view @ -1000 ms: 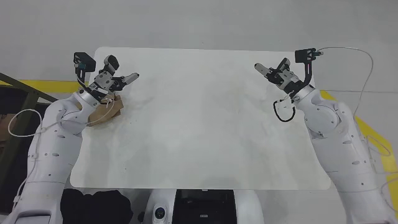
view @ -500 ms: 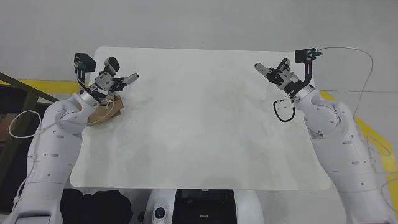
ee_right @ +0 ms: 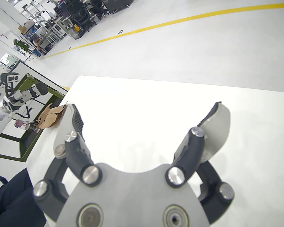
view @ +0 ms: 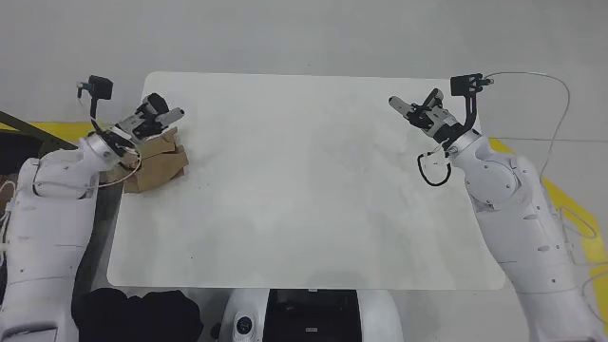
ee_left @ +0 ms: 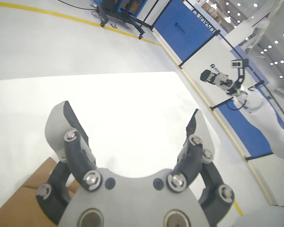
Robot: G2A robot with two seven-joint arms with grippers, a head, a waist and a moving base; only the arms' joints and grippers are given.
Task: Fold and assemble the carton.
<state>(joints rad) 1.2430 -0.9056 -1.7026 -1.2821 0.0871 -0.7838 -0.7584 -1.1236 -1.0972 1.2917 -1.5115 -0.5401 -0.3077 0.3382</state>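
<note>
Currently I see the carton just below my left gripper, spread wide and empty; the right gripper, well apart, gapes too.

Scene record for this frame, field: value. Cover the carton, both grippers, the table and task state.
carton: brown carton at the table's left edge, flaps not closed
left_arm: left gripper open, empty, just above the carton
right_arm: right gripper open, empty, over the table's right side, far from the carton
surface: white table with rounded corners
task_state: carton not yet assembled; neither gripper holds it
</note>
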